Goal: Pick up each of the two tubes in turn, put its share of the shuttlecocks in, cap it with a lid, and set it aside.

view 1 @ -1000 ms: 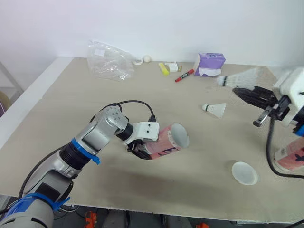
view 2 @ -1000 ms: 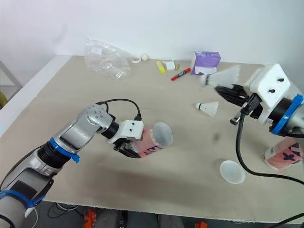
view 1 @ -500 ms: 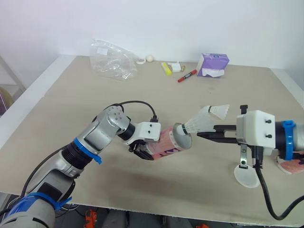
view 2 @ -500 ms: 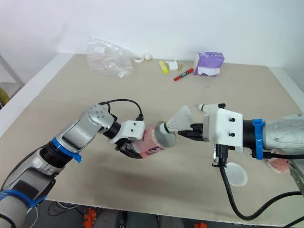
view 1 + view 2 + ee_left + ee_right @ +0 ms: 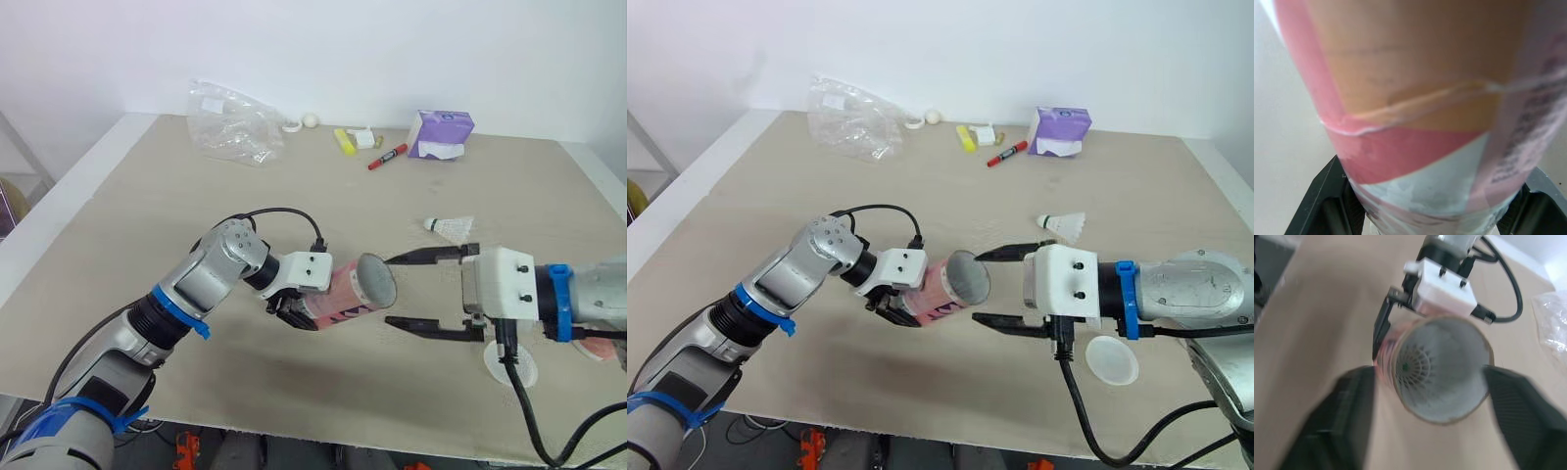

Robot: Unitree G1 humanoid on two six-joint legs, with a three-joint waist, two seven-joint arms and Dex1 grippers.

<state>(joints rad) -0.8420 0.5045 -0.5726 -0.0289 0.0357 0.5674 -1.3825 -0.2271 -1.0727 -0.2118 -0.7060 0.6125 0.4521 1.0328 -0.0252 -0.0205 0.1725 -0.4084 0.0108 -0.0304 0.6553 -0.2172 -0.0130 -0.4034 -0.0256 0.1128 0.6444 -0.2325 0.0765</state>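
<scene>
My left gripper (image 5: 297,311) is shut on a pink tube (image 5: 343,292), holding it on its side just above the table with its open mouth facing right. My right gripper (image 5: 388,291) is open, its two fingers spread to either side just in front of that mouth. Inside the tube (image 5: 1442,377) sits a white shuttlecock (image 5: 1413,366). Another shuttlecock (image 5: 449,227) lies on the table behind the right gripper. A white lid (image 5: 510,362) lies flat near the front right, partly under the right arm's cable. A second pink tube (image 5: 600,346) peeks out at the right edge.
At the back of the table lie a crumpled clear plastic bag (image 5: 230,122), a small white ball (image 5: 311,120), a yellow item (image 5: 339,142), a red marker (image 5: 384,157) and a purple box (image 5: 438,134). The table's front edge runs close below both arms.
My right gripper carried a shuttlecock from the far right to the tube's mouth, then opened. The shuttlecock now sits inside the tube. The left gripper and tube stayed put.
</scene>
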